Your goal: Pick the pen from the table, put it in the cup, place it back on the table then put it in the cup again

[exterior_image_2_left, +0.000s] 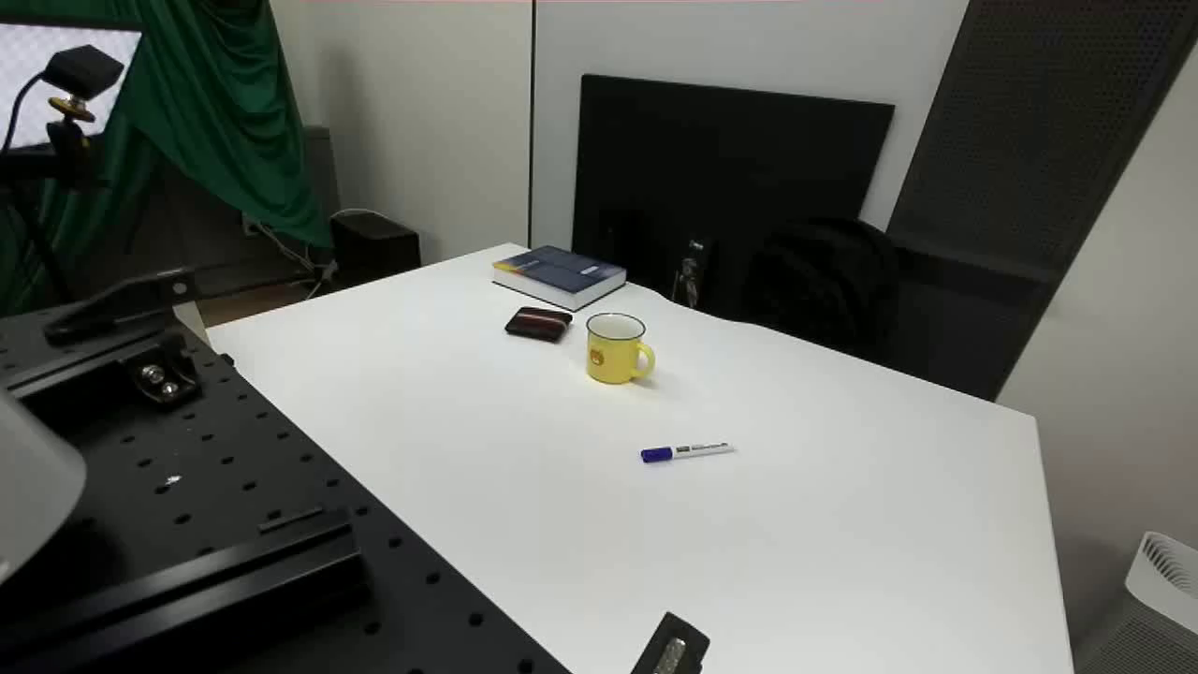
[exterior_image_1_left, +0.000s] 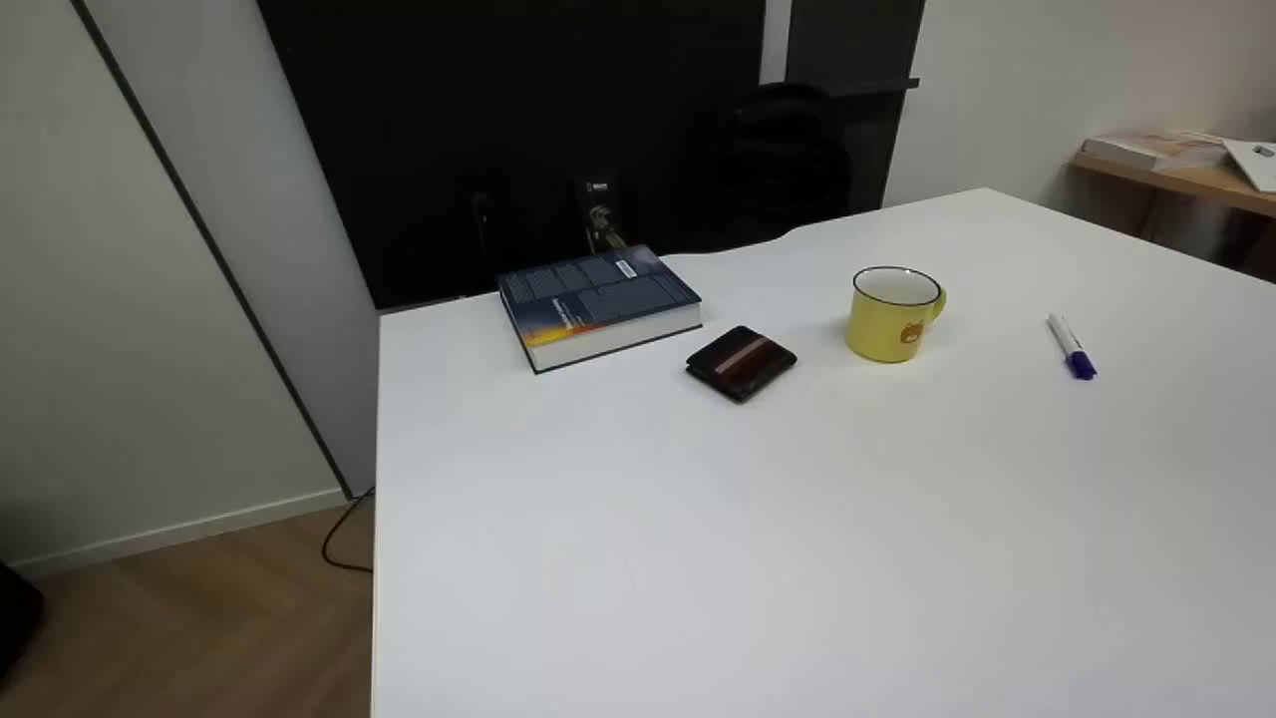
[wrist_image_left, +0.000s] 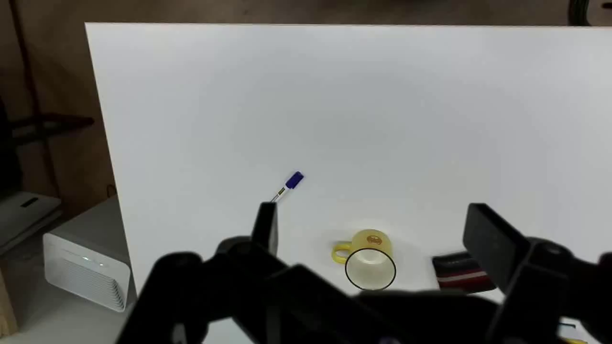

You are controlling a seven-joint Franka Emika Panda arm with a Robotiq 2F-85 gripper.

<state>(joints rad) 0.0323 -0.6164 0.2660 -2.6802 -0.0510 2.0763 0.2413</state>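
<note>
exterior views: slanting down | wrist view: steeply down | shared: table (exterior_image_1_left: 648, 548), cup (exterior_image_2_left: 610, 363)

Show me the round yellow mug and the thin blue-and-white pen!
Round yellow mug (exterior_image_1_left: 883, 328), in an exterior view: outer wall.
Thin blue-and-white pen (exterior_image_2_left: 691, 451), in an exterior view: white barrel.

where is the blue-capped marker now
In an exterior view, the blue-capped marker lies on the white tabletop, right of the yellow mug, its nearest neighbour, on the handle side.

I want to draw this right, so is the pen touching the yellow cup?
Apart. In an exterior view, bare white table shows plainly between the pen and the yellow cup, even at the cup's handle.
</note>
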